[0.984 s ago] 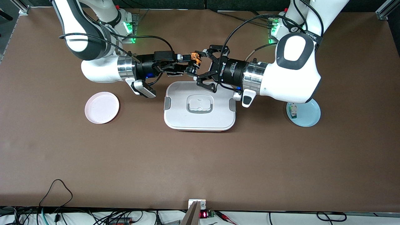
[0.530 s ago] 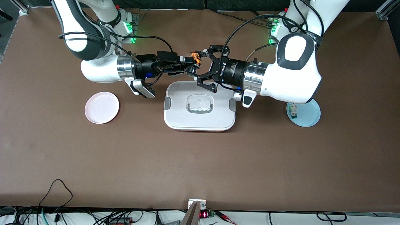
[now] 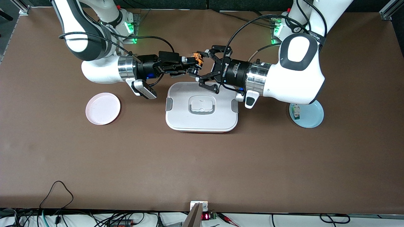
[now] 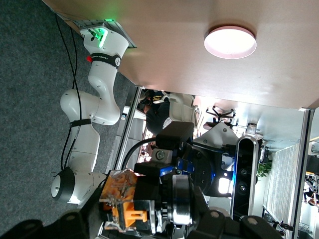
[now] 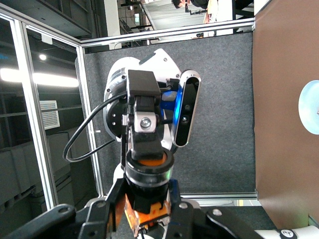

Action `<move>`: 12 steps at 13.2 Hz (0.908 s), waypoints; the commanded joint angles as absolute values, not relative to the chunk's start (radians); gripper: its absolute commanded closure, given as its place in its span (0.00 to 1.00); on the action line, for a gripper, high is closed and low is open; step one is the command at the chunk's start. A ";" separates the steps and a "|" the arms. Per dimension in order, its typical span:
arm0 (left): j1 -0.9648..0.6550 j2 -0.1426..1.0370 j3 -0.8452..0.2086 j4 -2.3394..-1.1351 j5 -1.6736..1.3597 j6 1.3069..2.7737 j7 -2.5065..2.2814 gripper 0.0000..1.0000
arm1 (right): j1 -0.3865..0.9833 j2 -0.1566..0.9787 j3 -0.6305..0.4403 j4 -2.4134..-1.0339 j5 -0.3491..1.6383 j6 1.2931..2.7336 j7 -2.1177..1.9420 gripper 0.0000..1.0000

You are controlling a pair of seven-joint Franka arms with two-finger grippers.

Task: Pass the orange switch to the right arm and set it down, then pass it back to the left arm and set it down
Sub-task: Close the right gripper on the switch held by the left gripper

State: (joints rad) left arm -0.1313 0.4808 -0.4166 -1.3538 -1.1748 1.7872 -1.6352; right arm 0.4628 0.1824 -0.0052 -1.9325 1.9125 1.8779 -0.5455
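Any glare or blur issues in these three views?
Front view: even light, sharp, soft shadow beside the box. Left wrist view: pink plate blown out with glare, orange switch slightly soft. Right wrist view: bright ceiling strip light, switch close and blurred.

Orange switch (image 3: 196,62) held level above white box's (image 3: 202,107) edge.

Robot lab — aluminium framing (image 3: 391,9), cables (image 3: 56,195)

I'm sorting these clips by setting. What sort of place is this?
Most likely a robotics lab bench: two white arms bolted at the edge of a brown table, loose cables along its near edge, and an aluminium frame with grey carpet around it.
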 commanded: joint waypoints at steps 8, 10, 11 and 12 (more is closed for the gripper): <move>-0.140 0.489 -0.417 -1.336 -1.192 1.787 -1.672 0.21 | 0.462 0.166 0.000 -1.950 1.931 1.881 -0.595 0.71; -0.140 0.488 -0.417 -1.336 -1.190 1.787 -1.672 0.18 | 0.462 0.166 0.000 -1.951 1.933 1.881 -0.595 0.71; -0.140 0.488 -0.417 -1.336 -1.190 1.787 -1.672 0.12 | 0.462 0.166 0.000 -1.950 1.933 1.881 -0.595 0.71; -0.140 0.488 -0.417 -1.336 -1.190 1.787 -1.672 0.11 | 0.462 0.167 0.000 -1.950 1.933 1.881 -0.595 0.71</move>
